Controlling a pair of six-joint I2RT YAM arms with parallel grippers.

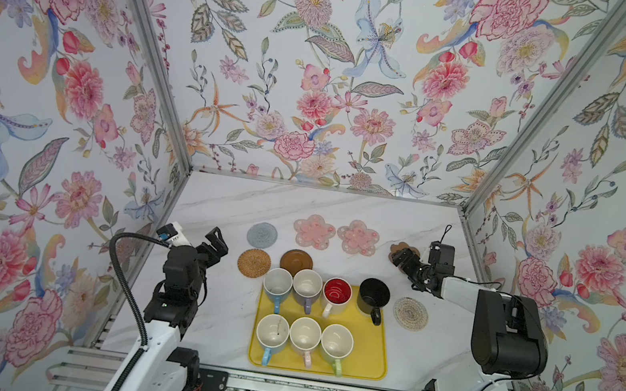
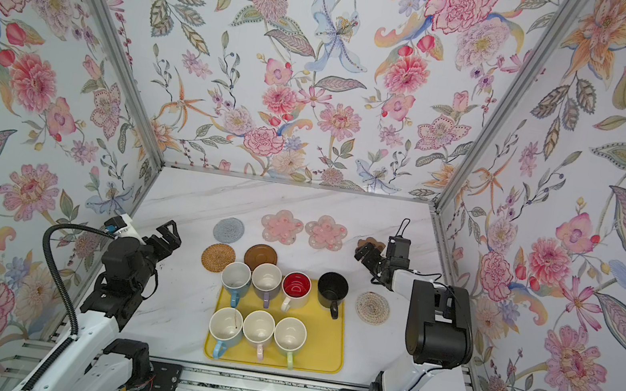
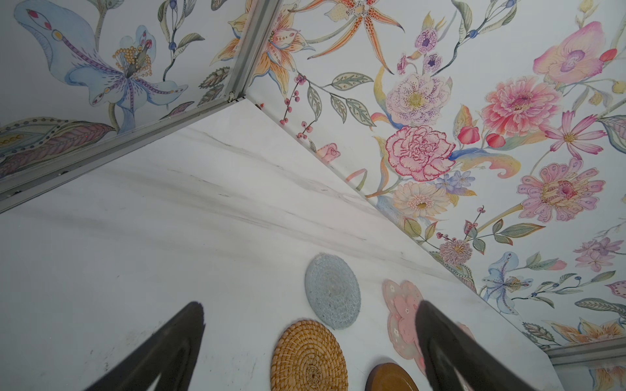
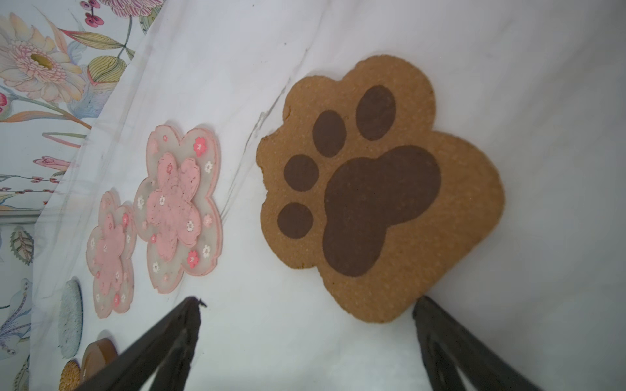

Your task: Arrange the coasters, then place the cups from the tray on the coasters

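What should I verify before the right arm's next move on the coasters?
1. Right tool open and empty: ok.
2. Left tool open and empty: ok.
3. Paw coaster flat, bare, just ahead of the right tool: ok.
4. Seven cups upright on the tray: ok.
5. Wooden coaster clear of the cups: cannot tell; cups hide its near edge.
6. Rope coaster bare, apart from the tray: ok.
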